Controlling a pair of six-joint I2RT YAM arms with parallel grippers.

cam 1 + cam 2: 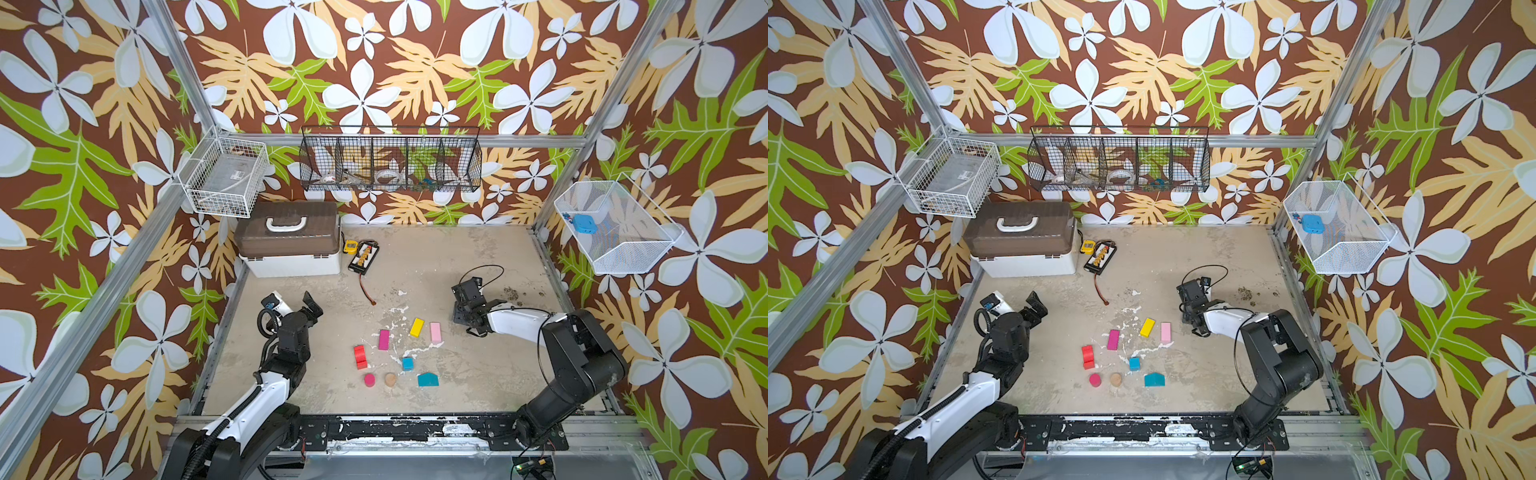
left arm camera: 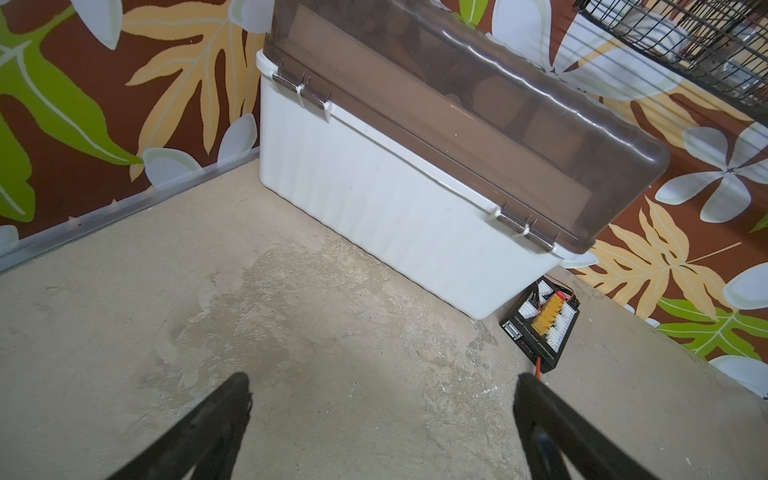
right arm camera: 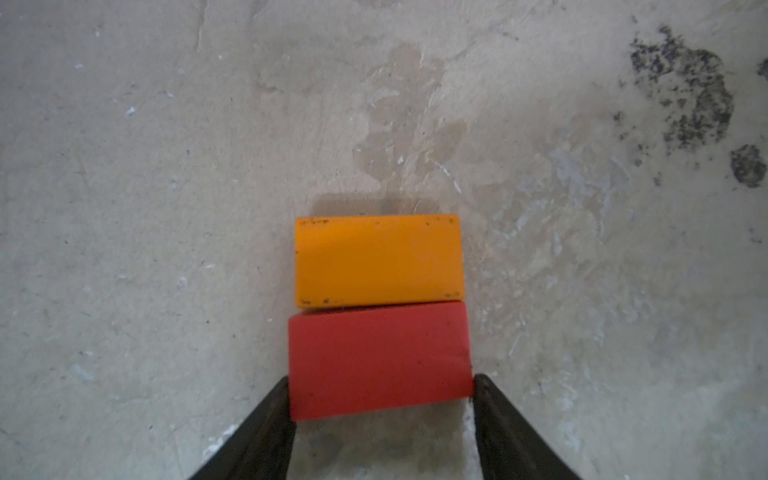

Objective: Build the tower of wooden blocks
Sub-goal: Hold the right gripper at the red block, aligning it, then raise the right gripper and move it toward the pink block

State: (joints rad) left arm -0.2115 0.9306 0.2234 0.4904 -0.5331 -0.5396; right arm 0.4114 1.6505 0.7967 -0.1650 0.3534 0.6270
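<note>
In the right wrist view my right gripper [image 3: 381, 378] is shut on a red brick [image 3: 378, 357], a finger against each short end. An orange brick [image 3: 378, 259] touches its long side; I cannot tell if one rests on the other. In the top views the right gripper [image 1: 461, 318] points down and hides both. Loose wood blocks lie mid-floor: yellow [image 1: 417, 327], pale pink [image 1: 435, 331], magenta [image 1: 383, 339], red [image 1: 360, 356], blue cube [image 1: 407, 363], teal house shape [image 1: 428, 379], magenta cylinder [image 1: 369, 379], tan cylinder [image 1: 390, 379]. No tower shows. My left gripper [image 2: 382, 378] [image 1: 311, 305] hangs open, holding nothing.
A white box with a brown lid [image 1: 291, 241] stands at the back left. Beside it lie a black charger board [image 1: 363, 257] with a red wire and a yellow tape measure [image 1: 350, 246]. Wire baskets hang on the walls; the right basket holds a blue case [image 1: 584, 223].
</note>
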